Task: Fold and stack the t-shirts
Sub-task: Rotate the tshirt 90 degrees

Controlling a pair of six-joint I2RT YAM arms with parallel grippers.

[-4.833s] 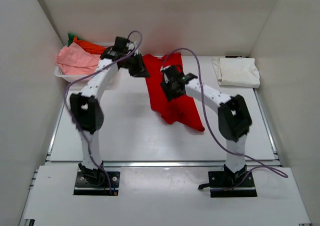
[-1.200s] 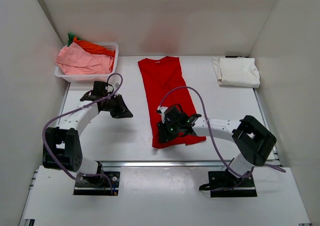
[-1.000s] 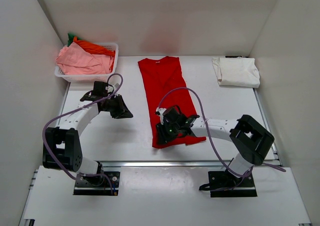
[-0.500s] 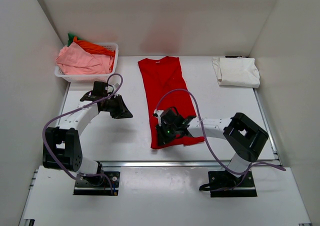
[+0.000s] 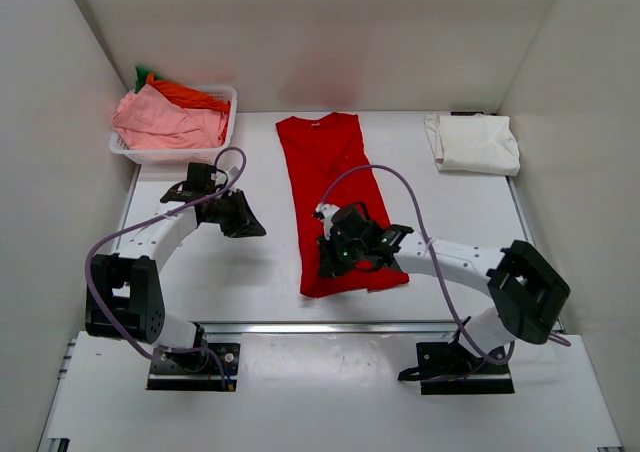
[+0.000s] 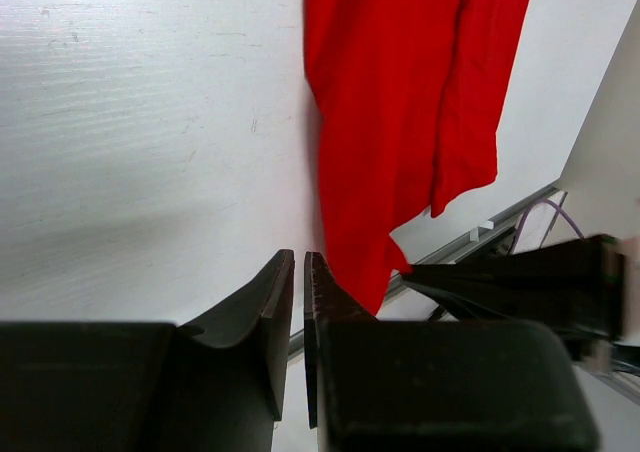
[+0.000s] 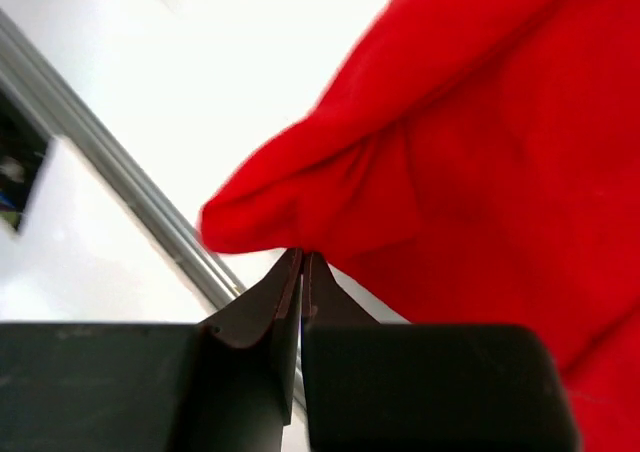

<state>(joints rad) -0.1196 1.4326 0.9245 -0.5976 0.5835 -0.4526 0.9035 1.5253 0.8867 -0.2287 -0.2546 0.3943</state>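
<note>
A bright red t-shirt (image 5: 335, 187) lies lengthwise in the middle of the table, collar at the far end. My right gripper (image 5: 333, 259) is over its near left part, shut on a raised fold of the red cloth; in the right wrist view the red t-shirt (image 7: 450, 172) bunches at the fingertips of the right gripper (image 7: 302, 257). My left gripper (image 5: 252, 224) is shut and empty, above bare table left of the shirt; the left wrist view shows the left gripper (image 6: 298, 262) and the red t-shirt (image 6: 400, 122) beyond it. A folded cream-white t-shirt (image 5: 475, 142) lies at the far right.
A white lattice basket (image 5: 226, 96) at the far left corner holds a pink tee (image 5: 160, 122), an orange tee (image 5: 185, 94) and a green tee (image 5: 143, 74). White walls close in the table on three sides. A metal rail (image 5: 330, 325) runs along the near edge.
My right gripper has moved toward the near edge and slightly down, to the shirt's near left part, and its elbow swung right. The near hem has shifted a little. The left arm has moved toward the near edge and down.
</note>
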